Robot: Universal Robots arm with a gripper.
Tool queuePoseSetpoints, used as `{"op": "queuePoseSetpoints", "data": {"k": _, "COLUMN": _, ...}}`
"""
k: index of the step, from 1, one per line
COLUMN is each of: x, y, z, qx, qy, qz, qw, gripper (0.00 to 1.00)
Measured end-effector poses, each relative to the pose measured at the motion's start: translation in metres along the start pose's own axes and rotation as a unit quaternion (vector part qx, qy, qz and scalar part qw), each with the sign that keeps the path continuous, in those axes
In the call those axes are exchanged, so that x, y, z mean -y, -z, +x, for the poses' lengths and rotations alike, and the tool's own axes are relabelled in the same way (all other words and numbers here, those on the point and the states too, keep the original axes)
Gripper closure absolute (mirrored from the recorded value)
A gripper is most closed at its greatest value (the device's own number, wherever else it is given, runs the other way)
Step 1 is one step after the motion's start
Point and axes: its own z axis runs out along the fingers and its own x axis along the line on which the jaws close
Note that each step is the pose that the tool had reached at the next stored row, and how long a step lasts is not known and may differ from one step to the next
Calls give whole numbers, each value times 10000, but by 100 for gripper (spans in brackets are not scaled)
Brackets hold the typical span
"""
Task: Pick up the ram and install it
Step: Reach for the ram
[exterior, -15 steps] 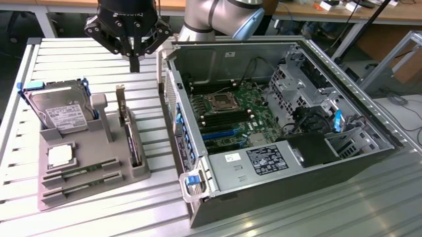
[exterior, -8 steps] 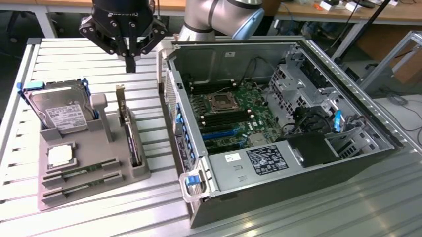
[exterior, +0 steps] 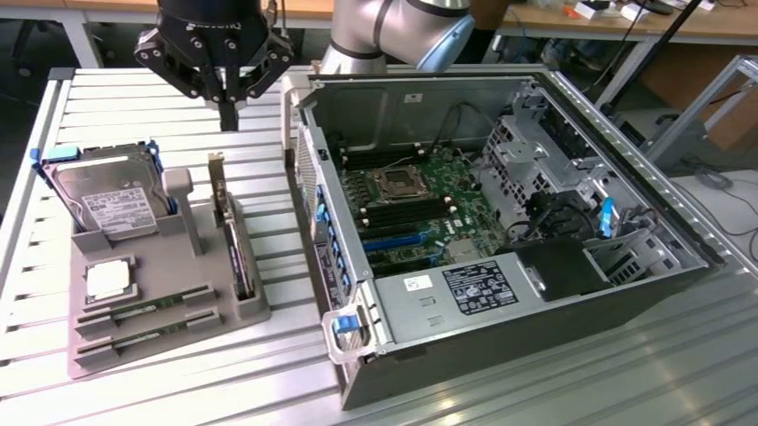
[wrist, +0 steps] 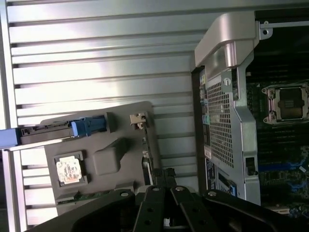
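Hovering over the slatted metal tabletop (exterior: pixel 119 115), the black gripper (exterior: pixel 229 124) had its fingers (exterior: pixel 225 112) together, holding nothing; the long thin green ram (exterior: pixel 152 311) lay slotted in the grey plastic tray (exterior: pixel 172 266).

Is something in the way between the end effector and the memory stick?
Nothing covers the memory stick; it lies open on top in the gray holder. The hard drive and the tall card stand in that holder between it and the end effector, which hangs higher than both.

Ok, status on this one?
Tool shut, empty, high over the table. Ram lying in the grey holder, untouched. Upright card and hard drive stand nearby.
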Motion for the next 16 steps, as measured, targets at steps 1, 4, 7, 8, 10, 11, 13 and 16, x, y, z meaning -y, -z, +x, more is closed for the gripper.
{"op": "queuePoseSetpoints", "data": {"k": 1, "x": 1, "y": 0, "z": 12, "qx": 0, "qy": 0, "qz": 0, "qw": 10000, "gripper": 90}}
{"op": "queuePoseSetpoints", "data": {"k": 4, "x": 4, "y": 0, "z": 48, "qx": 0, "qy": 0, "qz": 0, "qw": 10000, "gripper": 90}}
{"op": "queuePoseSetpoints", "data": {"k": 7, "x": 9, "y": -1, "z": 110, "qx": 0, "qy": 0, "qz": 0, "qw": 10000, "gripper": 90}}
{"op": "queuePoseSetpoints", "data": {"k": 8, "x": 10, "y": 0, "z": 131, "qx": 0, "qy": 0, "qz": 0, "qw": 10000, "gripper": 90}}
{"op": "queuePoseSetpoints", "data": {"k": 10, "x": 14, "y": 0, "z": 186, "qx": 0, "qy": 0, "qz": 0, "qw": 10000, "gripper": 90}}
{"op": "queuePoseSetpoints", "data": {"k": 11, "x": 16, "y": 0, "z": 209, "qx": 0, "qy": 0, "qz": 0, "qw": 10000, "gripper": 90}}
{"op": "queuePoseSetpoints", "data": {"k": 13, "x": 20, "y": 0, "z": 263, "qx": 1, "qy": 0, "qz": 0, "qw": 10000, "gripper": 90}}
{"op": "queuePoseSetpoints", "data": {"k": 16, "x": 24, "y": 0, "z": 315, "qx": 0, "qy": 0, "qz": 0, "qw": 10000, "gripper": 90}}
